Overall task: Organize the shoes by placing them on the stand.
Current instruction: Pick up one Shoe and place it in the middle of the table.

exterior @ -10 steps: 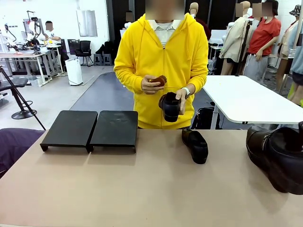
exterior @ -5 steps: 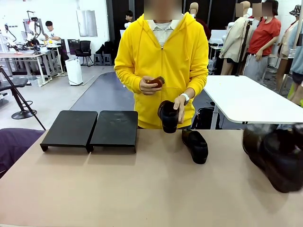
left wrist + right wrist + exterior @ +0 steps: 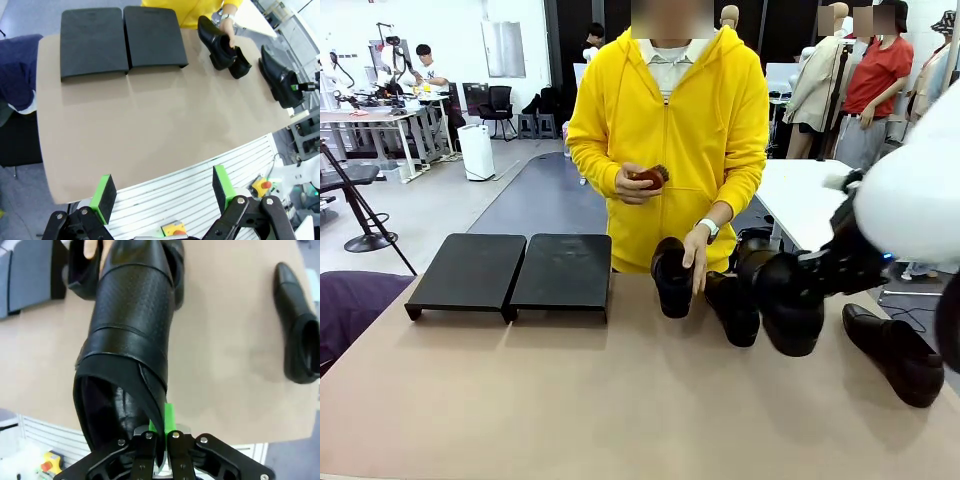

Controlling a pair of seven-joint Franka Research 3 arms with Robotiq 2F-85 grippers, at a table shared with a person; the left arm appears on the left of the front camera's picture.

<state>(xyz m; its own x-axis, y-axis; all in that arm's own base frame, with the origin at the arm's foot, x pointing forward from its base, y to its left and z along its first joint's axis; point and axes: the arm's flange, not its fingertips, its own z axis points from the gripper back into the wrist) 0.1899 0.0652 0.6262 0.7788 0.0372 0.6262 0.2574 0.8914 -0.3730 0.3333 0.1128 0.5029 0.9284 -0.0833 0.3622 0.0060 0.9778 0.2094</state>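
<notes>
My right gripper is shut on the heel rim of a black perforated shoe, held off the table over its right part; in the right wrist view that shoe hangs from the gripper, toe pointing away. A person's hand sets a second shoe on the table beside a third shoe. Another shoe lies at the right. The black stand is bare at the far left. My left gripper stands open, high above the table's near edge.
The person in a yellow hoodie stands at the far edge, holding a small brown object in the other hand. A dark purple cloth lies off the table's left end. Bare tabletop stretches in front of the stand.
My right arm has swung left with the shoe, from the right edge toward the middle. The person's hand has lowered its shoe from waist height to the table.
</notes>
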